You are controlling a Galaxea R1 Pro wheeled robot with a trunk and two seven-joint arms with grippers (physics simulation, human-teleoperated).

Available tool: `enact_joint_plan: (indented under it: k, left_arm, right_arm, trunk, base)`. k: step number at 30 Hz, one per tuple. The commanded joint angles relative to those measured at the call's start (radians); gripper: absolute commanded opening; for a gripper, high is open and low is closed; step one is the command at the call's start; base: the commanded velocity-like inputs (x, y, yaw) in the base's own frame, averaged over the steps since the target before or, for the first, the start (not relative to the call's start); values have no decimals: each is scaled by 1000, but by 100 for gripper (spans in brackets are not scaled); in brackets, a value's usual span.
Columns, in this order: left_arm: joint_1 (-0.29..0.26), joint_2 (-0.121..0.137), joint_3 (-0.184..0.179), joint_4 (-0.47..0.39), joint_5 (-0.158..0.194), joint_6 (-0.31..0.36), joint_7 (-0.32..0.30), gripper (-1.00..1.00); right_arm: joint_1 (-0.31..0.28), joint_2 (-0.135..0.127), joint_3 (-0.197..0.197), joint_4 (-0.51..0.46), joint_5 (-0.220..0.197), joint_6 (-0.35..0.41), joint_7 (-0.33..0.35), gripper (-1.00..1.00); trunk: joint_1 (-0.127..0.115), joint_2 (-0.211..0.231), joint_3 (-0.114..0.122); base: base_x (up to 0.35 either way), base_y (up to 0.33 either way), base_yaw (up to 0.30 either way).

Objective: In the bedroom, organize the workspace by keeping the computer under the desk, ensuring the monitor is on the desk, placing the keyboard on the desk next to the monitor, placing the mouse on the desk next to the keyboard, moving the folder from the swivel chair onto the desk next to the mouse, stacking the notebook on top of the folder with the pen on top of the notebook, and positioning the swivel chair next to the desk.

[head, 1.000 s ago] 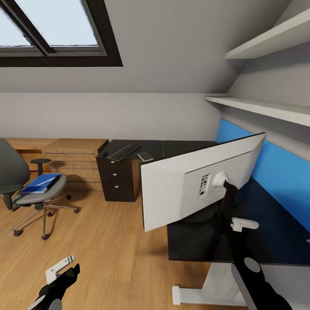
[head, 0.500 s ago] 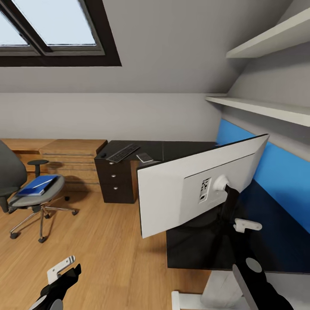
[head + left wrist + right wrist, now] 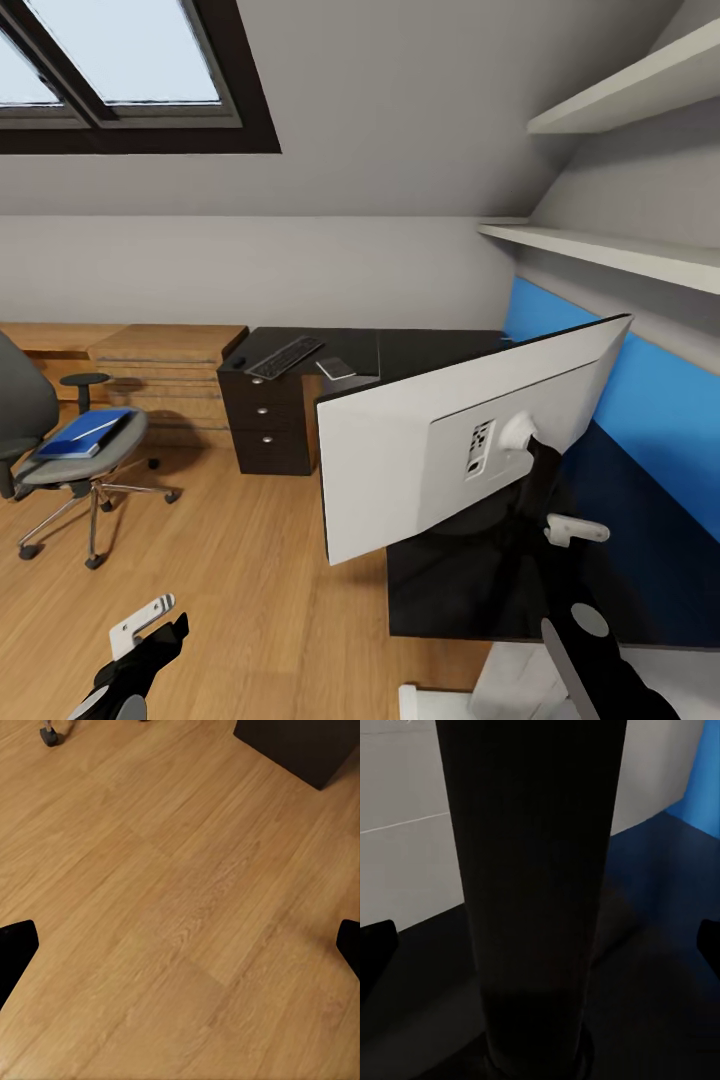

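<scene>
The white-backed monitor (image 3: 420,460) stands tilted over the near end of the black desk (image 3: 430,350). My right arm reaches up behind it. In the right wrist view my right gripper (image 3: 540,945) is open, and the dark monitor stand post (image 3: 532,870) sits between its fingertips without touching them. A keyboard (image 3: 285,357), a mouse (image 3: 239,361) and a small grey flat item (image 3: 336,367) lie at the desk's far left end. The blue folder (image 3: 85,433) rests on the swivel chair (image 3: 60,470) at the left. My left gripper (image 3: 150,632) hangs open over the floor (image 3: 180,907).
A dark drawer unit (image 3: 268,425) sits under the desk's left end, with a low wooden cabinet (image 3: 165,355) beside it. White shelves (image 3: 600,250) run along the blue wall (image 3: 650,400) at the right. A white desk leg (image 3: 500,680) is near my base.
The whole view has drifted, so chair and drawers sit slightly further left. The monitor looks a little larger, its right edge further right. The left arm is unchanged.
</scene>
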State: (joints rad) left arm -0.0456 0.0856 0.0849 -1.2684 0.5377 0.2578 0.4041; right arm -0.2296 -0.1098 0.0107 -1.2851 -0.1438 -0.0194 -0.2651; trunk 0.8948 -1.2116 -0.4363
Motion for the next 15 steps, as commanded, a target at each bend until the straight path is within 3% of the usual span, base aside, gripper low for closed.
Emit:
enact_joint_plan:
  k: [1, 14, 15]
  left_arm:
    - [0, 0, -1, -2, 7, 3, 5, 100]
    - [0, 0, -2, 0, 8, 4, 5, 100]
    - [0, 0, -2, 0, 8, 5, 5, 100]
  right_arm:
    - [-1, -1, 2, -1, -10, -2, -3, 100]
    - [-1, -1, 2, -3, -10, -3, -3, 100]
    - [-1, -1, 1, -3, -10, -3, -4, -100]
  trunk:
    - [0, -1, -1]
    - [0, -1, -1]
    - [0, -1, -1]
  base:
    - [2, 0, 0]
    - [98, 0, 0]
    - [8, 0, 0]
